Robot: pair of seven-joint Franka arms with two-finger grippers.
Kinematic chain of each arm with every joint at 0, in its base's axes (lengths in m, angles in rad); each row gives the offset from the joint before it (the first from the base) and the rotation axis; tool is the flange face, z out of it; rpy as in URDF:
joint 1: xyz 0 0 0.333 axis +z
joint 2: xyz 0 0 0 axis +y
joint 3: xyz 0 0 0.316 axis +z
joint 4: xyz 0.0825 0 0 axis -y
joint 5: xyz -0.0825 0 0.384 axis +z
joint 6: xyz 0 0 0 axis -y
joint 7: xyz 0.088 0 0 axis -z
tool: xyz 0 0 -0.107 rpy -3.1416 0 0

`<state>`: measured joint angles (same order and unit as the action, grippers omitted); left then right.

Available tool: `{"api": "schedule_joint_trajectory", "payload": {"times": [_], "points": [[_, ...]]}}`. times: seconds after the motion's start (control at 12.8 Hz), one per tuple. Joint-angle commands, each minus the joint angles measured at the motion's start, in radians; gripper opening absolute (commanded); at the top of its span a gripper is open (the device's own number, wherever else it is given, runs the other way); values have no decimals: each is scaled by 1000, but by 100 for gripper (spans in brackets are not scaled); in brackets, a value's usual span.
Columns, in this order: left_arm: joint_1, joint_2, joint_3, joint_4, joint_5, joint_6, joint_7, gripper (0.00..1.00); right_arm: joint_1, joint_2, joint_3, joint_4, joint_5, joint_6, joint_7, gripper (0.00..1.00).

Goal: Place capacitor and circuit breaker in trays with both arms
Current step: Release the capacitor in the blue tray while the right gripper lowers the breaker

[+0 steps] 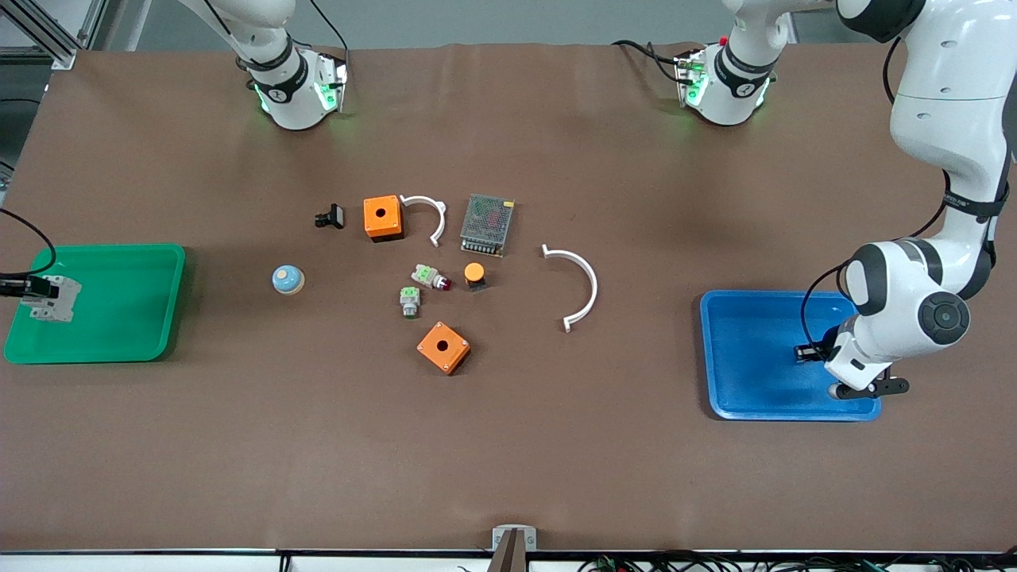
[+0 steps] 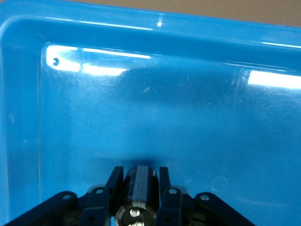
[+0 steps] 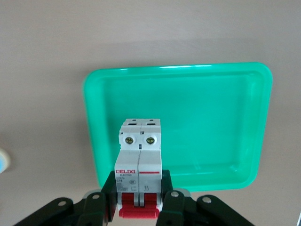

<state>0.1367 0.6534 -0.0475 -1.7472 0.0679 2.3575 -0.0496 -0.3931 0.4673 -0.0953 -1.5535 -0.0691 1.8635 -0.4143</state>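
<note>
My right gripper (image 1: 32, 289) is over the green tray (image 1: 135, 349) at the right arm's end of the table. It is shut on the circuit breaker (image 1: 57, 299), a light-grey block with a red lever. In the right wrist view the breaker (image 3: 139, 155) sits between the fingers of the right gripper (image 3: 139, 190), above the green tray (image 3: 211, 117). My left gripper (image 1: 804, 353) is low over the blue tray (image 1: 747, 334). In the left wrist view the left gripper (image 2: 138, 181) is opening around the capacitor (image 2: 139, 186), a black cylinder with a silvery end, just above the tray floor (image 2: 164, 117).
Mid-table lie two orange boxes (image 1: 383, 217) (image 1: 443, 347), a metal mesh unit (image 1: 487, 224), two white curved pieces (image 1: 578, 286) (image 1: 427, 213), a black clip (image 1: 330, 216), a blue-domed button (image 1: 287, 279), an orange-capped push button (image 1: 474, 275) and two grey parts with green tops (image 1: 409, 301) (image 1: 429, 276).
</note>
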Motion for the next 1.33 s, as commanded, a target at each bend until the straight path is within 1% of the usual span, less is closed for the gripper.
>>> {"api": "schedule_joint_trajectory", "payload": {"times": [0.0, 0.16, 0.23, 0.31, 0.39, 0.55, 0.62, 0.78, 0.94, 1.02, 1.17, 1.25], "points": [[6, -14, -6, 5, 9, 3, 4, 100, -62, 62, 23, -16, -26, 92, -39, 16], [-2, -38, -6, 35, 9, -15, 0, 100, -81, 105, 25, -39, -24, 175, -60, 16], [-2, -70, -8, 46, 12, -52, 0, 100, -81, 129, 25, -43, -24, 196, -61, 16], [-6, -98, -9, 76, 12, -91, 0, 100, -82, 145, 25, -51, -24, 203, -67, 16], [-8, -121, -14, 127, 15, -165, 2, 100, -84, 154, 25, -56, -23, 207, -79, 16], [-6, -149, -44, 265, 15, -335, 7, 100, -95, 159, 26, -68, -20, 209, -92, 16], [-6, -178, -49, 308, 12, -399, 7, 100, -96, 159, 26, -71, -20, 210, -109, 16], [-6, -263, -75, 331, 15, -528, 4, 100, -98, 160, 26, -86, -20, 233, -115, 16], [-6, -363, -94, 331, 7, -621, 4, 100, -102, 160, 26, -99, -20, 252, -115, 17], [-6, -409, -113, 331, 7, -673, 2, 100, -105, 160, 26, -102, -20, 252, -115, 18], [-5, -490, -129, 331, 7, -730, 5, 100, -105, 160, 26, -103, -20, 250, -115, 23], [-5, -512, -134, 331, 7, -760, 7, 100, -105, 159, 26, -103, -20, 247, -115, 25]]}}
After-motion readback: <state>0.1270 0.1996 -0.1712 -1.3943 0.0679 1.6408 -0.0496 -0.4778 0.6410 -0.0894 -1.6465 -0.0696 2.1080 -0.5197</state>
